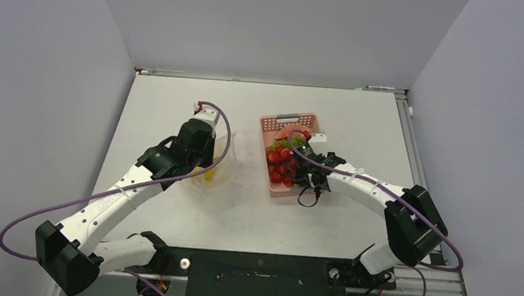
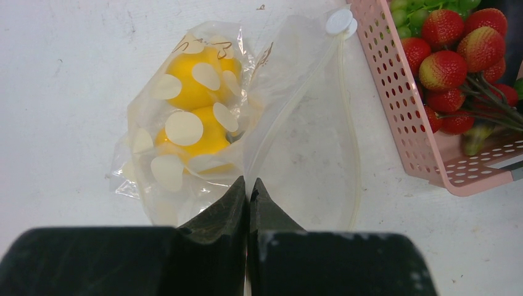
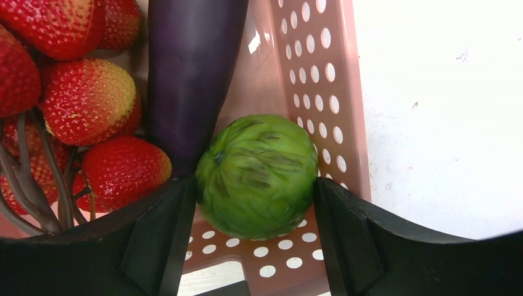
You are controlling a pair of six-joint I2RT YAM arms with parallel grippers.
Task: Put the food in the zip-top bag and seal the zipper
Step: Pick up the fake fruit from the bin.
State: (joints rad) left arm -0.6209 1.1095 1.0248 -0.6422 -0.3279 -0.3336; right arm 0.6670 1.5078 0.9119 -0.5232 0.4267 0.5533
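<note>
Left gripper [image 2: 249,188] clamps the bag [image 2: 296,142] holding two yellow fruits [image 2: 188,95]. Right gripper [image 3: 256,191], open, straddles one green fruit [image 3: 259,172]; one eggplant [image 3: 188,74] lies near-to-far.

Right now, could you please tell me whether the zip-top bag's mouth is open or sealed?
The zip-top bag is open: in the left wrist view its two zipper strips spread wide apart below the white slider.

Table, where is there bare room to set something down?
Bare: the table in front of the zip-top bag and pink basket, the strip between them, the far corners. Crowded: inside the basket, packed with toy food.
</note>
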